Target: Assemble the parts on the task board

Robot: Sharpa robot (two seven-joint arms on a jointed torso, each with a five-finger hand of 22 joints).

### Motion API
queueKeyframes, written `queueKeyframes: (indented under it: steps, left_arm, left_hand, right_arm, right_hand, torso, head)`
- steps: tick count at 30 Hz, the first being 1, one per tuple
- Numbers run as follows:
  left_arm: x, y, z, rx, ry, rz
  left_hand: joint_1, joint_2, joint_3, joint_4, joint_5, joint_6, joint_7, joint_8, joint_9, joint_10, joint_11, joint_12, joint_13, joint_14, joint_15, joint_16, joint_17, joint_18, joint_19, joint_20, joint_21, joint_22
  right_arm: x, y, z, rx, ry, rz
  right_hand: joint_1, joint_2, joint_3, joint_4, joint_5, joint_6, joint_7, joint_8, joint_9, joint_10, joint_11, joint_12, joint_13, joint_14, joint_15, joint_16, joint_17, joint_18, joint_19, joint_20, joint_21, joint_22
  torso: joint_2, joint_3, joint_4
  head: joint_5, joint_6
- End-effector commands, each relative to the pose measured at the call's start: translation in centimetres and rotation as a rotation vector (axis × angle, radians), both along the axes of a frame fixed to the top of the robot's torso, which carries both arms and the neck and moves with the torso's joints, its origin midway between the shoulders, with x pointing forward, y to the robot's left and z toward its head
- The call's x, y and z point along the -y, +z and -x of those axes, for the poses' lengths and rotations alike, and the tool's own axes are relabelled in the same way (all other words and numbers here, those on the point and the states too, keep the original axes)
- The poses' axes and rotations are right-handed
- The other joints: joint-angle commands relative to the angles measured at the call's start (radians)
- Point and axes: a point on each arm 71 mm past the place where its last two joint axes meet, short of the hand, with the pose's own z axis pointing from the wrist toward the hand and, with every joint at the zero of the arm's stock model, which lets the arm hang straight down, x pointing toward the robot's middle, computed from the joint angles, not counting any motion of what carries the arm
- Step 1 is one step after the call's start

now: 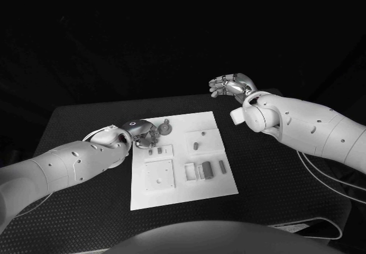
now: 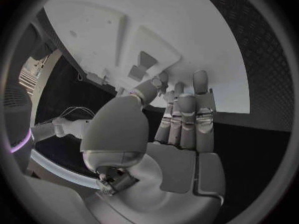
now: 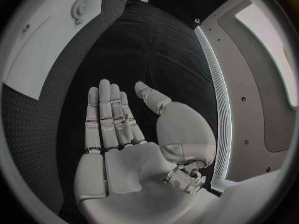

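Task board [image 1: 181,182] lies flat mid-tabletop [image 1: 91,222]. Left hand [image 1: 141,133] sits over the board's far left corner, just beside a gear-shaped part [image 1: 165,127]; whether it touches the gear, cannot tell. Left wrist view: fingers [image 2: 187,115] bent, thumb beside them, nothing held, board [image 2: 206,40] just beyond the fingertips. Right hand [image 1: 232,84] is raised well apart from the board, beyond its far right corner, fingers extended flat, empty [image 3: 118,134]. More small parts [image 1: 207,169] sit near the board's centre.
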Motion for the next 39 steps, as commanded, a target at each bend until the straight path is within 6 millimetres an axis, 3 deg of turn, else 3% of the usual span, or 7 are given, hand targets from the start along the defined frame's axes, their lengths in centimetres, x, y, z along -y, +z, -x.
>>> queueKeyframes:
  steps: [1, 17, 22, 25, 29, 36, 39]
  left_arm:
    - [-0.4, -0.5, 0.3, -0.018, 0.011, -0.012]
    - [-6.1, 2.9, -1.1, -0.072, 0.220, 0.242]
    - [-8.8, 4.7, -2.1, -0.169, 0.412, 0.516]
    - [-9.9, 5.5, -2.3, -0.236, 0.492, 0.671]
    - [-10.8, 6.6, -2.4, -0.289, 0.544, 0.815]
    - [-10.8, 8.0, -1.8, -0.341, 0.529, 0.946]
    - [-10.2, 8.1, -1.6, -0.363, 0.516, 0.978]
  left_hand:
    - [0.003, -0.012, -0.006, 0.002, 0.007, -0.002, -0.003, 0.007, -0.001, -0.058, 0.049, 0.008, 0.001, 0.000, 0.009, 0.005, -0.001, 0.049, -0.001, 0.009, -0.007, 0.002]
    - [0.024, 0.005, 0.007, 0.003, 0.006, 0.019, 0.017, 0.029, 0.004, -0.064, 0.049, 0.042, 0.011, -0.008, 0.009, 0.003, -0.007, 0.053, -0.005, 0.015, -0.019, 0.007]
    - [-0.010, 0.021, 0.012, 0.022, 0.005, 0.035, 0.032, 0.043, 0.007, -0.040, 0.043, 0.076, 0.022, -0.069, 0.006, -0.064, -0.040, 0.034, -0.076, 0.029, -0.072, -0.016]
    - [-0.036, 0.032, 0.012, 0.031, 0.005, 0.045, 0.031, 0.054, 0.008, 0.014, 0.023, 0.123, 0.041, -0.109, -0.011, -0.128, -0.071, 0.018, -0.131, 0.038, -0.101, -0.046]
    - [-0.073, 0.041, 0.005, 0.035, 0.004, 0.049, 0.027, 0.065, 0.010, 0.028, 0.025, 0.144, 0.049, -0.169, -0.005, -0.216, -0.110, -0.004, -0.229, 0.055, -0.103, -0.099]
    - [-0.148, 0.043, -0.026, 0.010, 0.005, 0.029, 0.022, 0.075, 0.012, -0.055, 0.073, 0.071, 0.003, -0.306, 0.097, -0.466, -0.213, -0.059, -0.474, 0.109, -0.102, -0.259]
    - [-0.151, 0.046, -0.027, 0.003, 0.004, 0.017, 0.020, 0.077, 0.012, -0.065, 0.073, 0.045, -0.017, -0.296, 0.106, -0.512, -0.222, -0.062, -0.486, 0.114, -0.100, -0.301]
  right_arm:
    - [-0.1, 0.0, 0.0, 0.002, 0.011, -0.004]
    - [1.3, -0.5, -0.4, 0.005, 0.053, 0.150]
    - [1.5, -0.8, -0.4, 0.036, 0.131, 0.313]
    - [1.4, -0.9, -0.1, 0.060, 0.193, 0.450]
    - [0.8, -1.1, 0.5, 0.064, 0.278, 0.654]
    - [-0.6, -0.9, 1.1, 0.172, 0.331, 0.963]
    - [-0.8, -0.9, 1.1, 0.189, 0.335, 1.016]
  right_hand:
    - [-0.002, 0.008, -0.007, -0.001, 0.000, 0.002, 0.005, 0.004, -0.001, 0.008, 0.001, -0.007, -0.002, 0.008, 0.001, -0.004, 0.001, 0.008, -0.002, 0.005, -0.007, 0.002]
    - [0.056, -0.006, -0.003, -0.007, 0.000, -0.001, 0.004, 0.005, -0.005, 0.006, 0.002, -0.005, -0.013, 0.015, 0.003, -0.023, 0.024, 0.013, -0.003, 0.008, -0.011, 0.007]
    - [0.071, -0.013, -0.009, -0.006, 0.000, 0.000, 0.003, 0.007, -0.005, 0.004, 0.003, -0.005, -0.016, 0.020, 0.003, -0.027, 0.034, 0.015, 0.000, 0.009, -0.012, 0.010]
    - [0.082, -0.018, -0.012, -0.006, 0.000, 0.005, 0.000, 0.010, -0.005, 0.010, 0.000, -0.001, -0.017, 0.036, -0.005, -0.023, 0.043, 0.021, 0.015, 0.009, -0.005, 0.013]
    - [0.091, -0.024, -0.017, -0.006, 0.000, 0.008, -0.002, 0.012, -0.005, 0.013, -0.002, 0.000, -0.020, 0.051, -0.012, -0.022, 0.054, 0.026, 0.029, 0.008, -0.001, 0.016]
    - [0.115, -0.050, -0.016, -0.005, 0.000, 0.016, -0.005, 0.016, -0.008, 0.019, -0.003, -0.005, -0.030, 0.076, -0.022, -0.024, 0.072, 0.035, 0.051, 0.009, 0.005, 0.021]
    - [0.121, -0.059, -0.015, -0.005, 0.000, 0.016, -0.005, 0.016, -0.011, 0.037, -0.009, -0.011, -0.036, 0.098, -0.032, -0.021, 0.085, 0.037, 0.073, 0.005, 0.013, 0.025]
  torso:
    - [0.000, -0.0004, -0.0002]
    - [0.000, 0.0000, 0.0030]
    - [-0.001, 0.0003, 0.0011]
    - [-0.001, -0.0004, 0.0015]
    - [0.000, 0.0005, 0.0011]
    - [-0.001, -0.0003, 0.0015]
    - [-0.001, -0.0020, 0.0033]
  head:
    - [0.000, 0.000]
    - [0.000, 0.001]
    - [-0.002, 0.008]
    - [-0.002, 0.013]
    - [0.000, 0.024]
    - [0.013, 0.040]
    - [0.014, 0.044]
